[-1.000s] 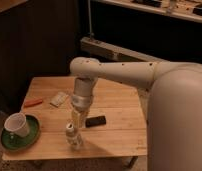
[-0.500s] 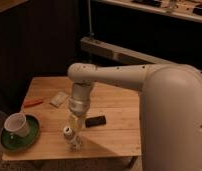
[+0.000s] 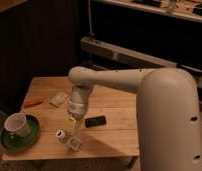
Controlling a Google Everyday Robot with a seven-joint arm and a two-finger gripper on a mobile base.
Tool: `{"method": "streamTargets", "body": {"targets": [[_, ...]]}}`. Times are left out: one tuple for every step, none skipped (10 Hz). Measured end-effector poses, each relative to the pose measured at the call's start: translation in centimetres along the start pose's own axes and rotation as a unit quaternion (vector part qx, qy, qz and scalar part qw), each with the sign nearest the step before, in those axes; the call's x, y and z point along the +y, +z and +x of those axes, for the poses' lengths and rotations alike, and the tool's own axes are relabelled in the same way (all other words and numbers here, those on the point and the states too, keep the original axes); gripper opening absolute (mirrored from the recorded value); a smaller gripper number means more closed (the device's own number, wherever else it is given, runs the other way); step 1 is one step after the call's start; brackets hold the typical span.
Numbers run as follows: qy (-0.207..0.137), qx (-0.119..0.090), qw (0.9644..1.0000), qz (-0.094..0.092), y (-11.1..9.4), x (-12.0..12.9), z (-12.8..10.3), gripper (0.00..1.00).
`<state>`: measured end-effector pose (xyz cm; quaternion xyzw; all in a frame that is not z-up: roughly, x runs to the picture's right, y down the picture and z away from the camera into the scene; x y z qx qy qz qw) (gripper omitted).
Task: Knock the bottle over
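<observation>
The small whitish plastic bottle with a whitish round cap (image 3: 68,140) is in the lower middle-left of the frame, near the front edge of the light wooden surface (image 3: 114,135). It leans strongly, with the cap pointing to the left and a little up, and its pale body goes down to the right. Whether it already lies flat on the wood cannot be told.

The hand (image 3: 75,124) is just above and a little to the right of the bottle, at the end of the white rounded arm (image 3: 119,82) that comes in from the right side of the frame. Its tip is very close to the body of the bottle; contact cannot be told, and also how wide the hand is spread cannot be told.

To the right of the hand lies a small flat black rectangular object (image 3: 95,121). Further to the upper left there is a pale flat packet (image 3: 59,99) and an orange thin tool (image 3: 33,103) near the left edge. At the lower left a white cup (image 3: 16,125) stands on a round green plate (image 3: 30,141), well apart from the bottle.
</observation>
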<state>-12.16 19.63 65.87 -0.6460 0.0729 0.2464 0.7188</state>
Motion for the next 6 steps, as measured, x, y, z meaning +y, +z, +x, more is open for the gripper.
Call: {"method": "streamTargets", "body": {"targets": [[-0.001, 0.003, 1.0000, 0.000, 0.3, -0.1, -0.2, 0.00], [-0.006, 0.004, 1.0000, -0.001, 0.6, 0.0, -0.7, 0.00], [-0.016, 0.008, 0.9998, -0.003, 1.1, 0.5, -1.1, 0.00], [-0.025, 0.009, 0.9996, -0.005, 1.4, 0.9, -1.6, 0.00], [-0.039, 0.012, 0.9991, -0.009, 2.0, 1.3, -2.4, 0.00], [-0.052, 0.011, 0.9985, -0.010, 2.7, 2.0, -3.4, 0.00]]}}
